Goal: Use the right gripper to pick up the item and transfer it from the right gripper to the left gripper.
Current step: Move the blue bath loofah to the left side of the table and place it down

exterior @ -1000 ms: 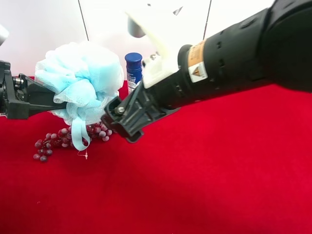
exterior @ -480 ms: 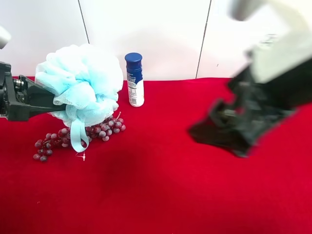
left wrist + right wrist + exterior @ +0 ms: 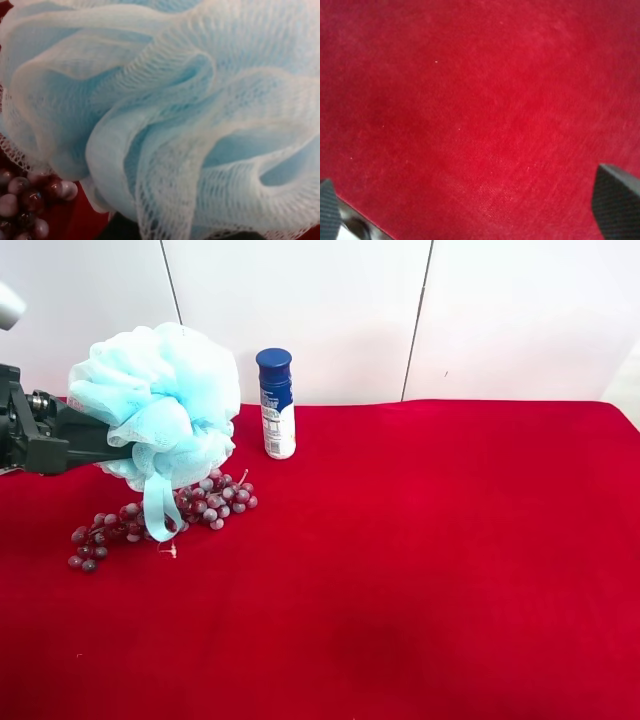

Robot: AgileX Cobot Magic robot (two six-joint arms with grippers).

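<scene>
The pale-blue mesh pouf (image 3: 160,400) hangs above the red cloth at the exterior high view's left, its ribbon loop (image 3: 158,510) dangling down. My left gripper (image 3: 105,440), on the black arm coming in from that view's left edge, is shut on it, with its fingertips buried in the mesh. The pouf fills the left wrist view (image 3: 190,125). My right gripper (image 3: 472,202) is open and empty over bare red cloth. Only its two fingertips (image 3: 617,200) show, far apart. The right arm is out of the exterior high view.
A bunch of red-purple grapes (image 3: 200,508) lies on the red tablecloth (image 3: 420,560) under the pouf, and also shows in the left wrist view (image 3: 20,195). A blue-capped white bottle (image 3: 277,405) stands behind them near the white back wall.
The right arm let go of the pouf, pulled away to the right and left the exterior high view. The pouf stays in the left gripper, shifted slightly left.
</scene>
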